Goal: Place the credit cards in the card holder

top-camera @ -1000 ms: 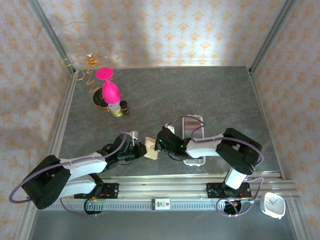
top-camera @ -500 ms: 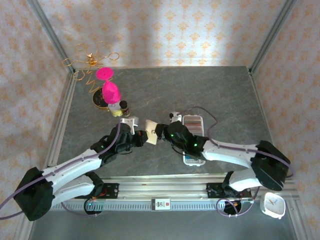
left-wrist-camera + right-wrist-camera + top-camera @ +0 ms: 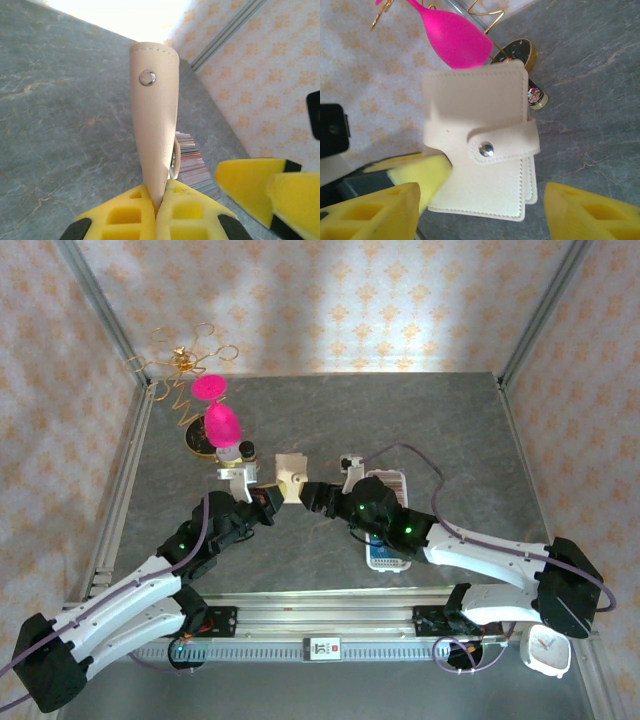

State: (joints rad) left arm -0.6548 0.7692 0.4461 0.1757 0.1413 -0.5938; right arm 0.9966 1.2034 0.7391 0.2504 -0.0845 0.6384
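Nearest the arm bases, on the right, the credit cards point(image 3: 388, 502) lay stacked in a white tray point(image 3: 385, 562) on the grey surface point(image 3: 450, 430); none was in a hand.

Just beyond the tray's near end, the left hand point(image 3: 160, 200) was pinched hard on the lower edge of the card holder point(image 3: 155, 125), holding it upright and clear of the surface. The right hand point(image 3: 490, 210) stood wide, one pad on either side of the holder and neither visibly touching it, so it carried nothing. In the right wrist view the strap was snapped shut across the holder's front.

The main risk was probably that thin hold. With only one edge clamped, a tug or push from the right hand on the strap could have twisted the holder between the left pads or pulled it free, dropping it onto the surface. A pull too weak or off-line would likely have left the snap closed, and no card could go in. If the right hand closed across the whole body instead of the strap, it would have pressed the holder shut.

Farther back stood a pink ornament point(image 3: 220, 423) and a small bottle point(image 3: 246, 452); a wide swing there could have toppled them.
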